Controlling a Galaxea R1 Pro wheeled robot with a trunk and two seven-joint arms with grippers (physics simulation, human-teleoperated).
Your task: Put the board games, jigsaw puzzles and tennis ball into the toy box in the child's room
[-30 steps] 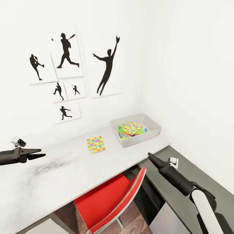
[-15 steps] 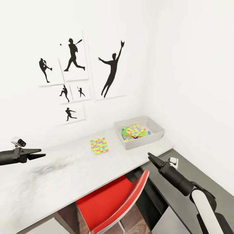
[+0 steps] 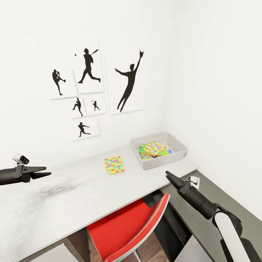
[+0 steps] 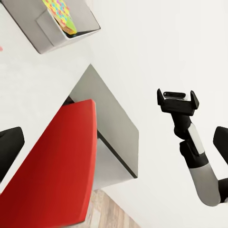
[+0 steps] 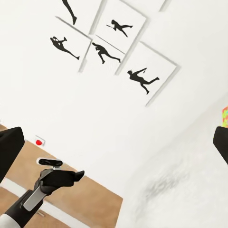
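White tabletop spans the head view — a jigsaw puzzle lies flat on it, near the grey toy box, which holds colourful boxes. The left gripper and right gripper hover apart, both open and empty. Left wrist view: red chair, toy box corner. Right wrist view: silhouette pictures on the wall, and the left gripper.

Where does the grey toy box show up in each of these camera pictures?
Head view: the toy box sits at the table's far right end, near the corner of the walls, with colourful toys inside.
Left wrist view: toy box at the upper left corner, partly cut off.
Right wrist view: I cannot find it here.
Shared landmark: the red chair, tucked under the table.
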